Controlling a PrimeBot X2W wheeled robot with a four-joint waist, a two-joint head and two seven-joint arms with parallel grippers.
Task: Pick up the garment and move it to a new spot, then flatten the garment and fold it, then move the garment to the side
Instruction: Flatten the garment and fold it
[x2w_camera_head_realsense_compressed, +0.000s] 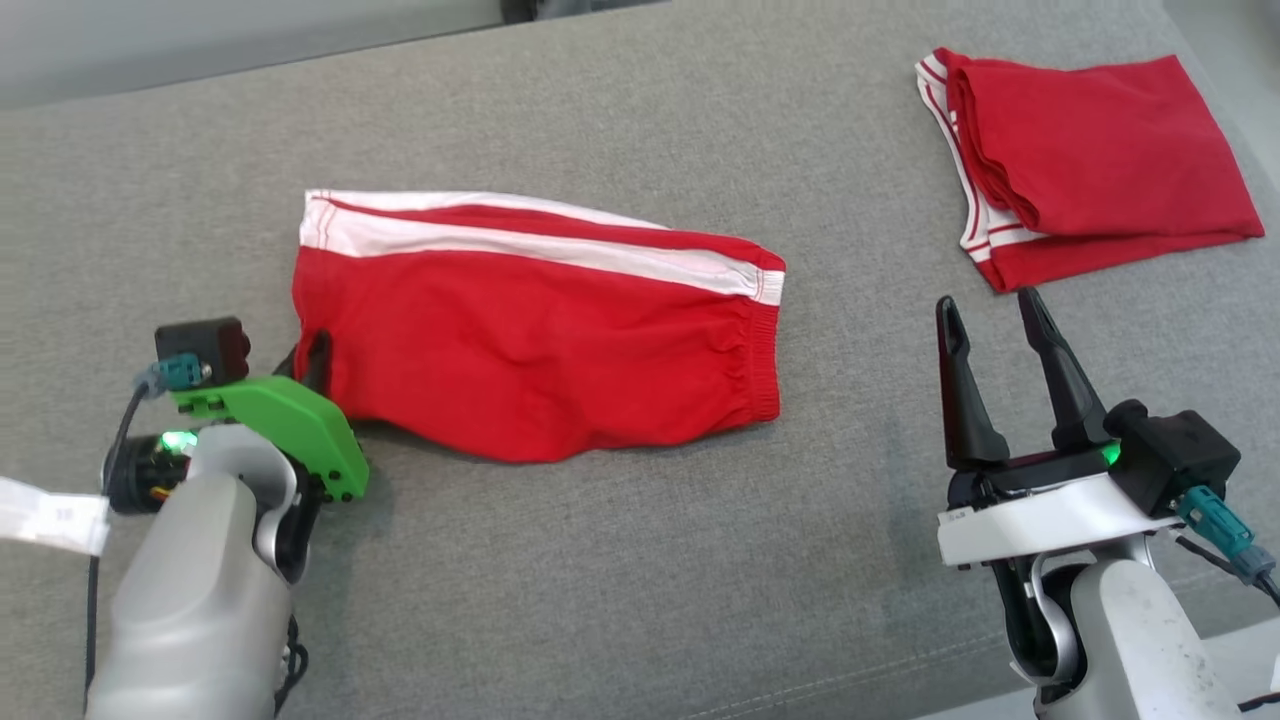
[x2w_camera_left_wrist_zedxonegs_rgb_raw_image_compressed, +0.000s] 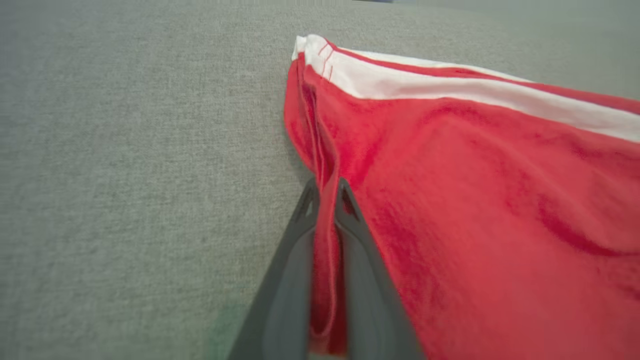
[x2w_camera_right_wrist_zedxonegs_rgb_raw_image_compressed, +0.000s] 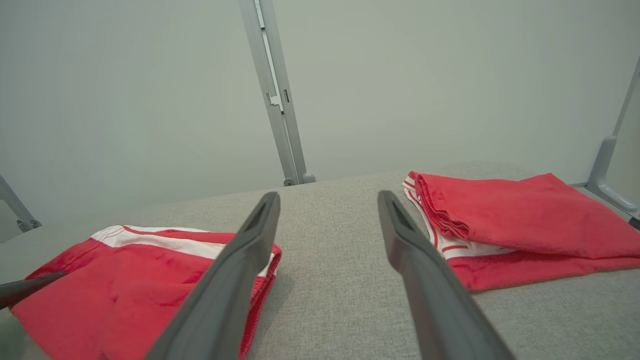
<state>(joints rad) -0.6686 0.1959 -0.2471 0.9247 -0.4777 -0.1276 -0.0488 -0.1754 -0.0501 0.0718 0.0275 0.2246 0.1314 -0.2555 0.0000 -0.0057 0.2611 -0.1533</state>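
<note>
Two white stripes (x2w_camera_head_realsense_compressed: 520, 245) edge the red garment (x2w_camera_head_realsense_compressed: 540, 350), pinched by left fingers (x2w_camera_left_wrist_zedxonegs_rgb_raw_image_compressed: 287, 290); right fingers (x2w_camera_head_realsense_compressed: 962, 390) spread wide.

Table (x2w_camera_head_realsense_compressed: 620, 610): grey woven cover, spread before me.
Folded cloth (x2w_camera_head_realsense_compressed: 1100, 150): red with white stripes, flat on the table, far to my right.
Post (x2w_camera_right_wrist_zedxonegs_rgb_raw_image_compressed: 276, 95): pale metal, upright behind the table.
Wall (x2w_camera_right_wrist_zedxonegs_rgb_raw_image_compressed: 125, 90): plain, pale.

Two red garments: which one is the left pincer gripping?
The spread-out shorts in the middle; the left pincer pinches their edge. The folded pair lies apart, untouched.
</note>
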